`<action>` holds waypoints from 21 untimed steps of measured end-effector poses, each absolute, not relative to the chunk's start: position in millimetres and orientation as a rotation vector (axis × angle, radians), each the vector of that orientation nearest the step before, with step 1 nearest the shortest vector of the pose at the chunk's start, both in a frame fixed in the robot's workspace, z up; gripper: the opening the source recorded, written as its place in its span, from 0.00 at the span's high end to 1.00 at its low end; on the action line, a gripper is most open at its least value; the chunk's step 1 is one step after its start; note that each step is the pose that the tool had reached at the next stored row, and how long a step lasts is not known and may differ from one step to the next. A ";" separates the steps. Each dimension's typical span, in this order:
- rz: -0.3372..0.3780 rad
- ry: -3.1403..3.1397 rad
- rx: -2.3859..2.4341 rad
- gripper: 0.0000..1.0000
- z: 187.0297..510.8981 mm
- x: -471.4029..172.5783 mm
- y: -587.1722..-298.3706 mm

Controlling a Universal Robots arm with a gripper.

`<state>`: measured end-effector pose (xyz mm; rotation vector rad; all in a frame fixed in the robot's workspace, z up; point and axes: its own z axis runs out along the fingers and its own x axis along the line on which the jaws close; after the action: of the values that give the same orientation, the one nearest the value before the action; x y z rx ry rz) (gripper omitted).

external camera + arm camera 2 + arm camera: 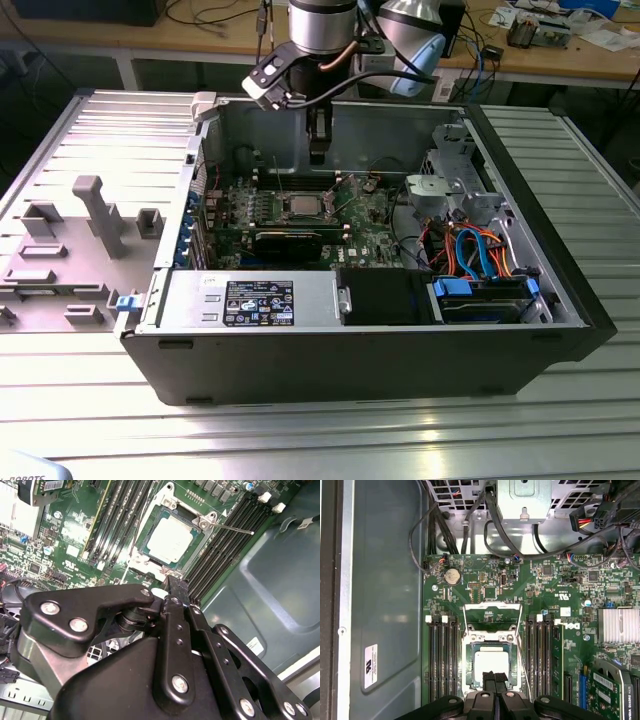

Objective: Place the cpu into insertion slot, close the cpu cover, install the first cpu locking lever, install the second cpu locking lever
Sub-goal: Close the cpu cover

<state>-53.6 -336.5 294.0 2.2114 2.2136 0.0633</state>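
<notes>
**Chip seated, cover up: bring the frame down flat**

The gripper (495,678) hangs just above the board (555,585), its two fingers pressed together with nothing between them. Directly beyond the fingertips the chip (491,664) lies flat in the socket (470,647), silver top up and square to the rim. Past that the cover (492,607) stands swung open on the side away from the gripper, with green board showing through its window. A thin wire lever (232,527) sticks out free beside the socket, unlatched.

From this, the placing looks done and closing the cover looks like the step in hand. Fingers held together make a blunt pusher. They should meet the frame's free edge, not the chip, and follow its arc down so it lands evenly around the chip. The lever needs to be out of the frame's path. The memory slots (442,655) flank the socket closely, so any sideways drift could catch them. Farther off, the coin battery (452,576) and the cables (500,530) are well out of the way.
</notes>
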 end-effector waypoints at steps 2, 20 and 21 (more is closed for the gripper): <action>0.063 2.214 2.211 0.89 294.0 -53.2 -336.5; 0.063 2.214 2.211 0.89 294.0 -48.6 -336.5; 0.063 2.214 2.211 0.89 294.0 -48.2 -336.5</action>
<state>-48.2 -336.5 294.0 2.2114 2.2136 0.0633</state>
